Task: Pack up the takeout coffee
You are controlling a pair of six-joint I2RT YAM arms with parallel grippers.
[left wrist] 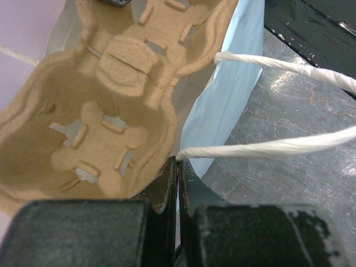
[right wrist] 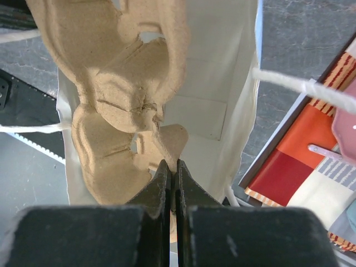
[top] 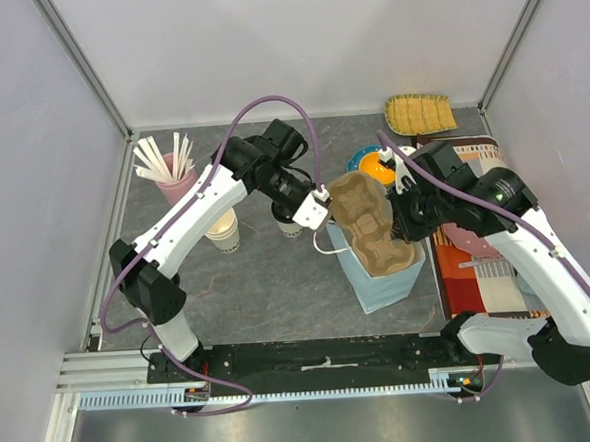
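Pinches bag (top: 384, 281) rim with left pincer (left wrist: 177, 166), clenched tight right where one white rope handle (left wrist: 278, 147) meets the paper. Clamps right pincer (right wrist: 172, 166) at the opposite side, fingers (right wrist: 160, 189) pressed together on what looks like a lobe of tray (top: 373, 226) edge; cannot rule out bag paper in there too. Has tray lying tilted across bag mouth, between both pincers, cup wells facing up, sticking out past the rim. Has coffee (top: 291, 227) upright on worktop (top: 269, 283) just behind left pincer, under that wrist, outside bag, touched by neither pincer; shows its white lower wall and part of its black lid, the rest hidden by the arm. Has stacked lidless cups (top: 223, 230) farther back along left arm, and pink cup (top: 176, 183) of white sticks beyond those, well apart from either pincer.
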